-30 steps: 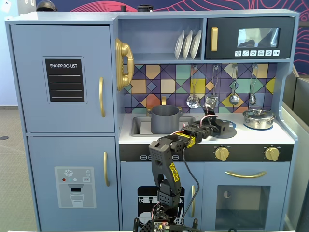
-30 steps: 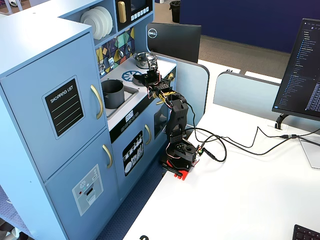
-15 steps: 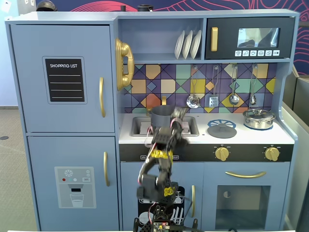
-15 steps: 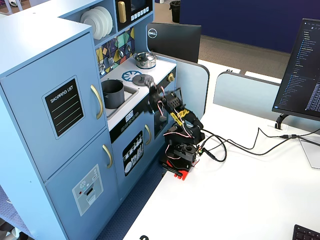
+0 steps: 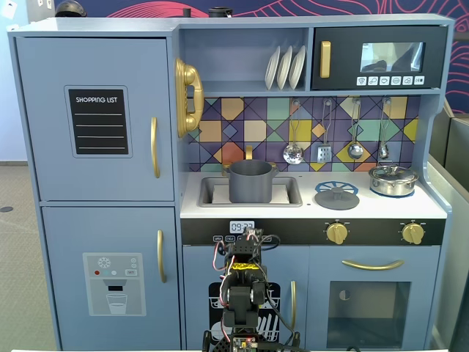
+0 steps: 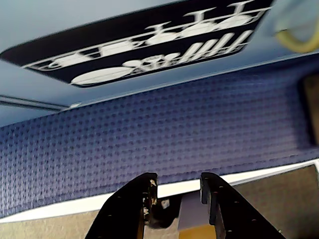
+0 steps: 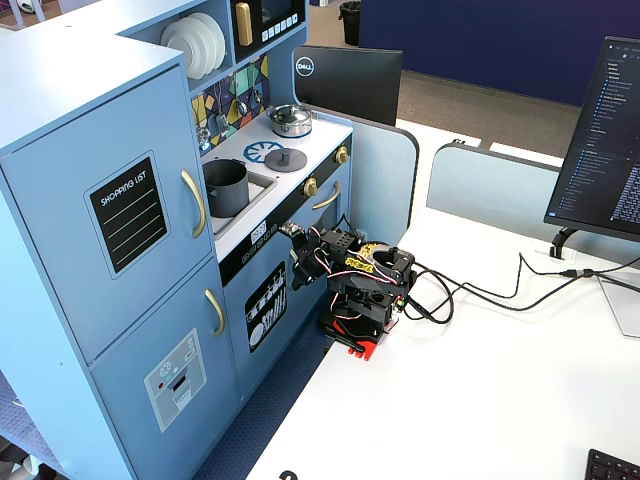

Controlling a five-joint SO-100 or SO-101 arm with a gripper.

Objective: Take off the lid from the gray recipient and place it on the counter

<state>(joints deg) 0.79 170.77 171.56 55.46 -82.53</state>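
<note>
The gray recipient (image 5: 251, 181) stands uncovered in the recessed sink, and also shows in the other fixed view (image 7: 226, 187). The dark-gray lid (image 5: 336, 196) lies flat on the white counter (image 5: 308, 209) over the blue burner mark, knob up; in the other fixed view the lid (image 7: 286, 158) sits to the right of the pot. My gripper (image 6: 178, 181) is low in front of the kitchen's lower doors, just below the counter, and also shows in a fixed view (image 7: 300, 262). Its jaws stand slightly apart with nothing between them.
A shiny steel pot with a glass lid (image 5: 393, 179) stands at the counter's right end. The folded arm (image 7: 362, 285) sits on a white desk (image 7: 480, 380) with cables to its right. A dishwasher door (image 6: 139, 37) and blue carpet (image 6: 149, 129) fill the wrist view.
</note>
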